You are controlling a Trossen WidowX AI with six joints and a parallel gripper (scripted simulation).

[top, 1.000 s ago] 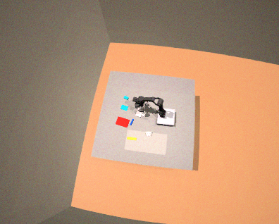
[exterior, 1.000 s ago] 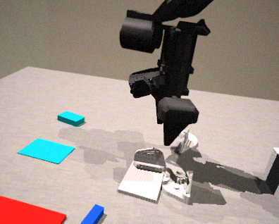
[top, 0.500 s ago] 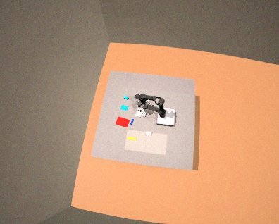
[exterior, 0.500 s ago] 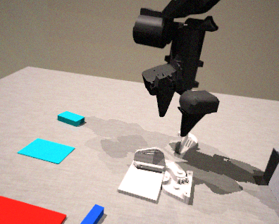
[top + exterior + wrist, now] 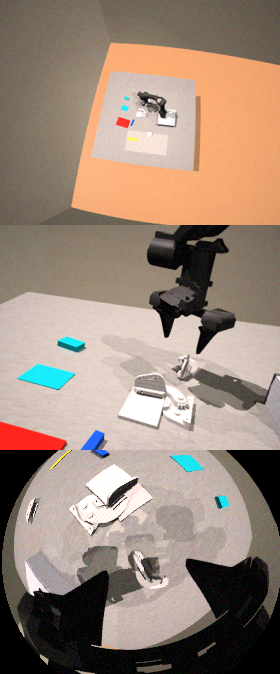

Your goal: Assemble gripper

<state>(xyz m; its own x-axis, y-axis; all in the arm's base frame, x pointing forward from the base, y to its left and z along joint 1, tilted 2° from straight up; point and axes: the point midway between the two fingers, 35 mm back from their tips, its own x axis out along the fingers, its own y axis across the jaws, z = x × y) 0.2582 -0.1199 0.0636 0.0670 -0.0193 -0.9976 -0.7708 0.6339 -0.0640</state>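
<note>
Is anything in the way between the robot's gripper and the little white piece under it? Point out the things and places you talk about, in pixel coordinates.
No, I can't see anything in the way. The open gripper [image 5: 143, 104] [image 5: 182, 344] [image 5: 149, 568] hangs above the little white piece [image 5: 187, 369] [image 5: 149, 582]. Those dark patches around the piece are just shadows.

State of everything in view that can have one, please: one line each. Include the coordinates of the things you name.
Gripper [image 5: 142, 100] [image 5: 182, 345] [image 5: 149, 568]: jaws wide open, nothing between them, raised above the table.
White geared assembly [image 5: 141, 113] [image 5: 182, 405] [image 5: 92, 510]: not closed, gear teeth exposed.
Loose white part [image 5: 187, 368] [image 5: 143, 567]: tipped up, apart from the assembly.
Cyan block [image 5: 126, 98] [image 5: 71, 344] [image 5: 222, 501]: lying flat.
</note>
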